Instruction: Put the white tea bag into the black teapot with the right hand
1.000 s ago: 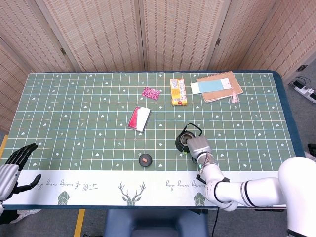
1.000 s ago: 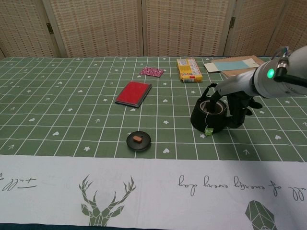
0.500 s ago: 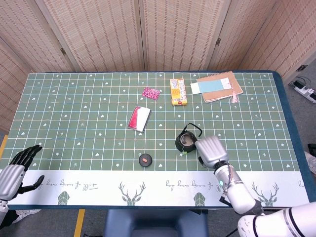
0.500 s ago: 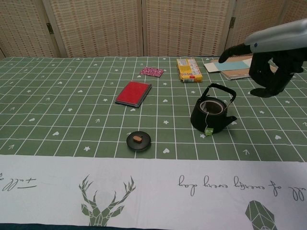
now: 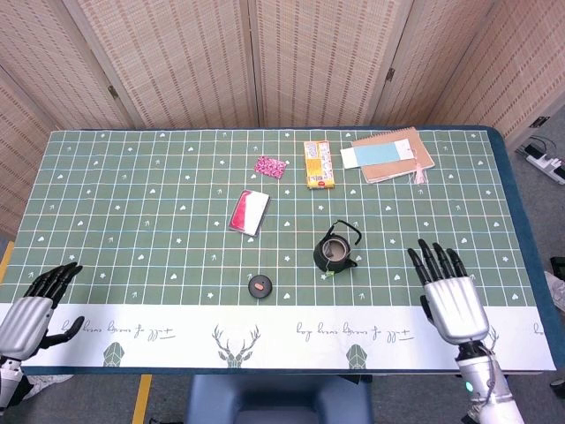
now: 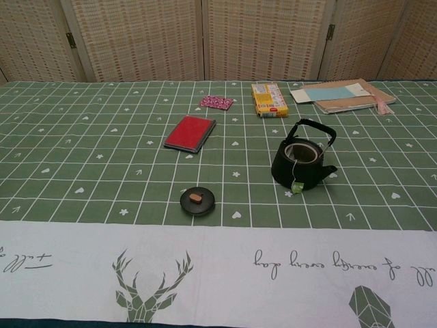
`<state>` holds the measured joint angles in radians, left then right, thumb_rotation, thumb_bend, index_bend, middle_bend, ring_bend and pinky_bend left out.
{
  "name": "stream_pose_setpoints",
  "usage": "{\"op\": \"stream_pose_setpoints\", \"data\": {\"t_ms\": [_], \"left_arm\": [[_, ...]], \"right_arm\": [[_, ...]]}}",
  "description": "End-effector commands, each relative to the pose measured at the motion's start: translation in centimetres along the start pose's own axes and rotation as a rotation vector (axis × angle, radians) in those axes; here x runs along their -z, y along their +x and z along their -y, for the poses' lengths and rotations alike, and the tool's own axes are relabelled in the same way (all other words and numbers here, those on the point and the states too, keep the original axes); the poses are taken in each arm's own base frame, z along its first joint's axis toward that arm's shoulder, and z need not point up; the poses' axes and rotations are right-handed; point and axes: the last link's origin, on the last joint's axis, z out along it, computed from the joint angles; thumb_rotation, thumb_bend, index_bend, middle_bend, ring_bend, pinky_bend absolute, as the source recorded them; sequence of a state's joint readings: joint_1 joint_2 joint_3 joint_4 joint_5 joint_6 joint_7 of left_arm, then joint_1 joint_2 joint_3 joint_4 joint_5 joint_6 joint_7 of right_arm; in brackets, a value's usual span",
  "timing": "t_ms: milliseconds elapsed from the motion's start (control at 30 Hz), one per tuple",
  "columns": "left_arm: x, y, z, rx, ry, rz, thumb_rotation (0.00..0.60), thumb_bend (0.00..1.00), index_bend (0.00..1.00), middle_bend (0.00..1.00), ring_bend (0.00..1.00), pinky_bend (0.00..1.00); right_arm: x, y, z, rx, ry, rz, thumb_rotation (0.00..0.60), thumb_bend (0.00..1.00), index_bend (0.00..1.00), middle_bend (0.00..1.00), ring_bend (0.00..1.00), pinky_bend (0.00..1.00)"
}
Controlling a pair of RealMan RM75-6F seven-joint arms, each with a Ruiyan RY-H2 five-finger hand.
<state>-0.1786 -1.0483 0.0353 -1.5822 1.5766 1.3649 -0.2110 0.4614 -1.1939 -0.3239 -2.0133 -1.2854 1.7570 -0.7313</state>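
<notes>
Setting: woven-reed screens behind; green grid-patterned tabletop (image 5: 132,194) with a white deer-print strip along the near edge.
Black teapot: we find the black teapot (image 6: 302,164) upright right of centre, lid off, handle raised, mouth open upward.
White tea bag: we cannot see the white tea bag itself; a thin string (image 6: 295,172) runs from the pot's mouth over the near rim to a small green tag (image 6: 298,187) hanging against the pot's near side, so we judge the bag to lie inside the pot.
Lid: a round black lid (image 6: 197,200) with a brown knob sits on the cloth to the left of the pot, well apart from it.
Right hand: we log the right hand (image 5: 449,291) in the head view only, to the right of the pot and nearer the white strip, well apart from it; its fingers (image 5: 433,261) are spread, pointing away toward the far edge, holding nothing.
Left hand: the left hand (image 5: 35,305) hangs at the near left corner, much farther from the pot; fingers apart, empty.
Key relation: the pot lies to the left of the right hand's fingertips and slightly beyond them; the right hand is by far the nearer.
Task status: we judge the placing done; nothing remains to reach for.
Other items: red card case (image 6: 190,132), pink packet (image 6: 217,102), yellow box (image 6: 268,99), notebooks (image 6: 339,95) toward the far edge.
</notes>
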Motion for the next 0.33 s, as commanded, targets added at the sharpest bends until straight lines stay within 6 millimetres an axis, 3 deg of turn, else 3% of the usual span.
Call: {"op": "stream_pose_setpoints", "data": {"t_ms": [33,333], "left_arm": [[0.1,-0.6,-0.6,-0.020,-0.010,0.016,0.600,0.36,0.00,0.00,0.01,0.08],[0.2,-1.2,-1.0,-0.036,-0.003,0.020,0.600,0.36,0.00,0.00,0.01,0.08]], "right_arm": [[3.8,-4.4,-2.7,-0.082,-0.057,-0.045,0.600,0.44,0.00,0.00,0.00,0.01],[3.9,-5.3,-4.4,-0.137,-0.051,-0.057,0.600,0.45,0.00,0.00,0.00,0.01]]}}
